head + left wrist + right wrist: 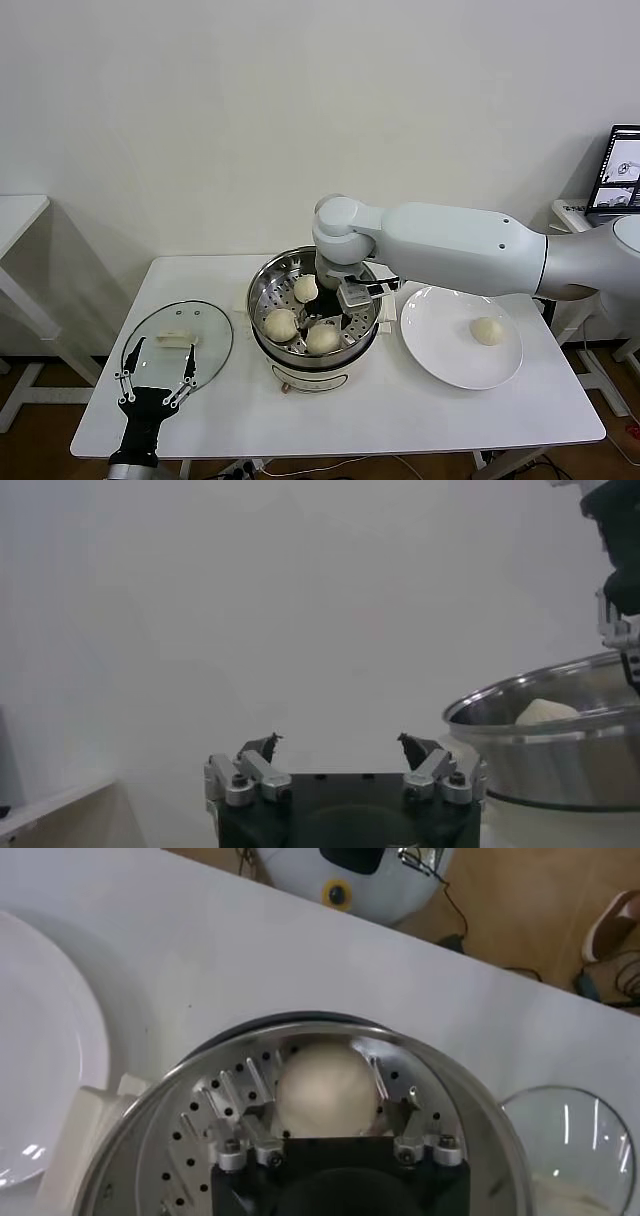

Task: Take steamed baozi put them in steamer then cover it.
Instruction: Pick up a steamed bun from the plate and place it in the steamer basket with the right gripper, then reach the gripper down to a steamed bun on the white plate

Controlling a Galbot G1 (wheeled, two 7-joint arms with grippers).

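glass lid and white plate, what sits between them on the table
The steamer sits between the glass lid and the white plate, holding three buns, with the right gripper inside it. The head view shows this.

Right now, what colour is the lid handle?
Cream, on the glass lid; head view shows it best.

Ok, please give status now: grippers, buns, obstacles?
Right gripper open around cream-white bun inside steel steamer. Left gripper open, idle. One bun on white plate.
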